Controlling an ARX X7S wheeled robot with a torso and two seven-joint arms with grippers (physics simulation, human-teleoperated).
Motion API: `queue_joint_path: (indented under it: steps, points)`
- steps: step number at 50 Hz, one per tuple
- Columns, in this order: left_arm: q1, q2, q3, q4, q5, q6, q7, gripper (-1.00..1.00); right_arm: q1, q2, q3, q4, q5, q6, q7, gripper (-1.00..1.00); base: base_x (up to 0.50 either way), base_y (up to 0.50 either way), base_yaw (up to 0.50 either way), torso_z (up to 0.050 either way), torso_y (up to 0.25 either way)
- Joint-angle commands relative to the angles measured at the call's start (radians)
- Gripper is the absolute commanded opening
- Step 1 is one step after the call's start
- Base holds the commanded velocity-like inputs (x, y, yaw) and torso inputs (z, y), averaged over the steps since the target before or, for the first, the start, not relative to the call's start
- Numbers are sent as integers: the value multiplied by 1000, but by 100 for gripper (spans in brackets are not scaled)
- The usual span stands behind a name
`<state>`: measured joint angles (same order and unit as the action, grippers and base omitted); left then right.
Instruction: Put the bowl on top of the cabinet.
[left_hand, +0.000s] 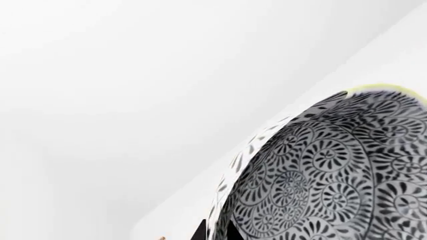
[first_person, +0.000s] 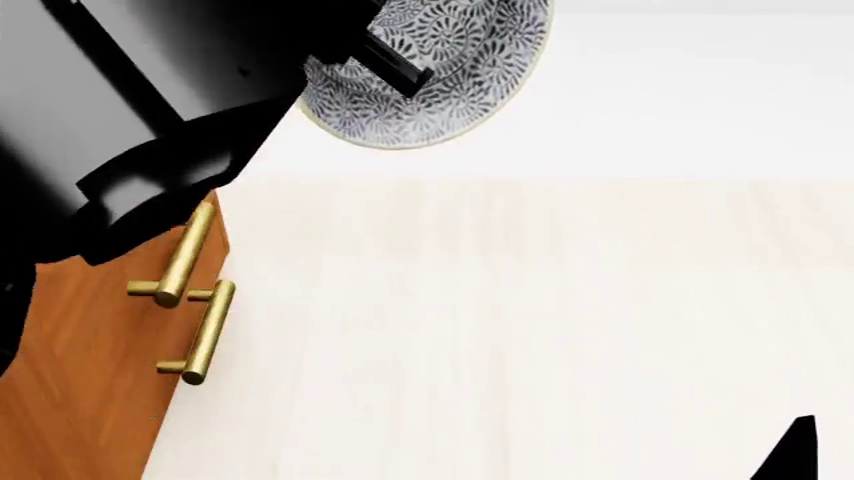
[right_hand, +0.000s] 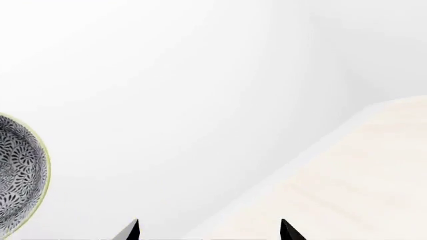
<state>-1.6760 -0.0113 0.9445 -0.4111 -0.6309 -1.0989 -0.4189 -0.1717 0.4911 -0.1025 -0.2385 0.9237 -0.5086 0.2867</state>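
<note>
At the top of the head view, the bowl (first_person: 441, 75) hangs in the air to the right of the cabinet (first_person: 534, 330), held tilted so that its patterned outer wall and rim face the camera. It is a deep round white bowl, covered inside and out with dense grey-black floral swirls; the left wrist view fills nearly half its frame with the inside (left_hand: 333, 175), and a faint yellowish edge shows along the rim. The left gripper (first_person: 394, 55) reaches in from the big black arm (first_person: 147, 90) at the upper left, with one dark finger lying across the bowl's wall; the jaws seem closed on the rim, though the second finger is hidden behind the bowl. That arm also covers the cabinet's near left corner. Below it the orange-brown front of the cabinet shows two brass bar handles (first_person: 200, 330), one above the other. The right gripper (right_hand: 210, 230) shows only two black fingertips (right_hand: 130, 231) at the edge of its own view, set wide apart with nothing between them, and the bowl sits well off to one side (right_hand: 20, 175) against white background. One bowl, one cabinet and two handles are visible.
</note>
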Motion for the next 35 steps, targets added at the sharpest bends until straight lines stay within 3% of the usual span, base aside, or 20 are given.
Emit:
queue_joint_path:
  steps: [1,15,35]
  points:
    - [-175,9,101,-248,-143,104,-47,-100,-1,-1,-3,-2,-5,2,-1,100,0,0,0,0,0]
    - [-332,10,129,-567,-339,240,-44,-100,11,-5,-11,7,-14,14,3,100,0,0,0,0,1]
    - [-442,-5,50,-718,-466,204,-74,-100,14,-5,-14,6,-17,22,4,100,0,0,0,1,1]
